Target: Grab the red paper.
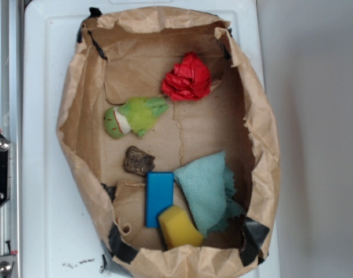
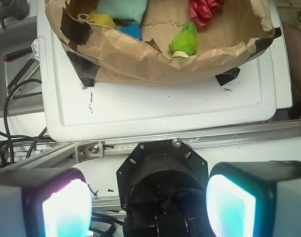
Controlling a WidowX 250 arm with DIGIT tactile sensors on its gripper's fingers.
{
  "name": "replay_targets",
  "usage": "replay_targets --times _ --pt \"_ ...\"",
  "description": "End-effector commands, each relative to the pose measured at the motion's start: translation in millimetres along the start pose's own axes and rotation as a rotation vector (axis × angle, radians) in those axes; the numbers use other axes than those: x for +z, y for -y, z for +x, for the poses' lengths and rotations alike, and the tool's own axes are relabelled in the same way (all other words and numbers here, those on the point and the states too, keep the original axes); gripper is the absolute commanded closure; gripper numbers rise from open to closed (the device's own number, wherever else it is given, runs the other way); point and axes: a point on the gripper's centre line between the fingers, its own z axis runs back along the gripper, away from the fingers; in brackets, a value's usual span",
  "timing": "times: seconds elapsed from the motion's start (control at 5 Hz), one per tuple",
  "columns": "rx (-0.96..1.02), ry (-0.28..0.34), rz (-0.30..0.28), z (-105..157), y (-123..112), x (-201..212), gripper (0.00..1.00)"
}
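Red paper is sitting near the far edge of the brown paper bin, just beside the green plush toy. Gripper is hovering outside the bin, well apart, jaws apart, nothing held, likely readying its approach.

Red paper open from above, green plush toy just beside, paper bag wall close behind it.

The claw shows only in the wrist view, at the bottom of the frame. Its two fingers sit far apart, wide open, with nothing between them. Their pads glow.
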Motion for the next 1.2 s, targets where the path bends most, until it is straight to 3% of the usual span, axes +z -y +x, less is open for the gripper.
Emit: replay_targets --times 0.0,0.4,0.6,0.8,1.0 --pt "0.0 0.0 0.0 0 0 0 0.0" --pt "0.076 0.067 -0.022 80 -12 -24 0.0" --pt "0.101 0.1 -0.025 108 -34 -35 0.0" --pt "0.176 0.131 -0.067 132 -54 -52 0.0" --pt "0.245 0.199 -0.045 148 -61 -67 0.0"
